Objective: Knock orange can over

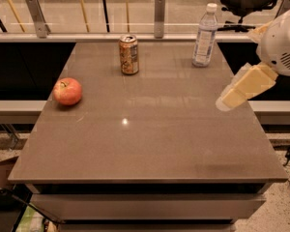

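My gripper (230, 99) hangs over the right edge of the grey table (150, 144), angled down and leftward. It is spread wide. The orange can (129, 55) stands upright near the far edge, well apart from me and left of the clear water bottle (205, 36) (the red apple (67, 91) sits off toward the left side). I judge nothing is done yet: the reach across and the push both remain.
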Robot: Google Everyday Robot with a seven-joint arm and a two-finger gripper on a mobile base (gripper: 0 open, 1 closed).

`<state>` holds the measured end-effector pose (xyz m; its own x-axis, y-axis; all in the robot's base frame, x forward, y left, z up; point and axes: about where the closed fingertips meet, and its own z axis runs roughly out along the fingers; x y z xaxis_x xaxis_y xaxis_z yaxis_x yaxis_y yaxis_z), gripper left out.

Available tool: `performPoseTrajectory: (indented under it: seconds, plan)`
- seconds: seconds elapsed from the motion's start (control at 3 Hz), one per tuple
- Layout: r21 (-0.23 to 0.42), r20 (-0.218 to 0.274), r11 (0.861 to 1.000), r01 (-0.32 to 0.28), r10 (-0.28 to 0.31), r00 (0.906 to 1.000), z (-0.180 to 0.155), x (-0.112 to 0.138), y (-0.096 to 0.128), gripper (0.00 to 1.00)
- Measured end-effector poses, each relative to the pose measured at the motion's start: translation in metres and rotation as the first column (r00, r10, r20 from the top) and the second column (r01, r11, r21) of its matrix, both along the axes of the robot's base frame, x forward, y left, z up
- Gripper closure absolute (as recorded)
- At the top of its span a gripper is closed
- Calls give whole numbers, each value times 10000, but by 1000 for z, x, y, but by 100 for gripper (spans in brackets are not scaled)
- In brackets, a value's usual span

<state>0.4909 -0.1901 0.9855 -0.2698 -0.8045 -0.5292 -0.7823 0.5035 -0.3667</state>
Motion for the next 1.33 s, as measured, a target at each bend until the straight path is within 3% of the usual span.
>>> performPoseTrajectory:
  seconds: [0.33,0.67,1.33]
  plan:
    - [1050,612,9942,230,-295,9977,-10,20,18,0]
    - [2077,996,9780,217,-432,9941,-24,38,37,0]
    - [3957,1295,9184,13,-573,9899,-49,76,69,0]
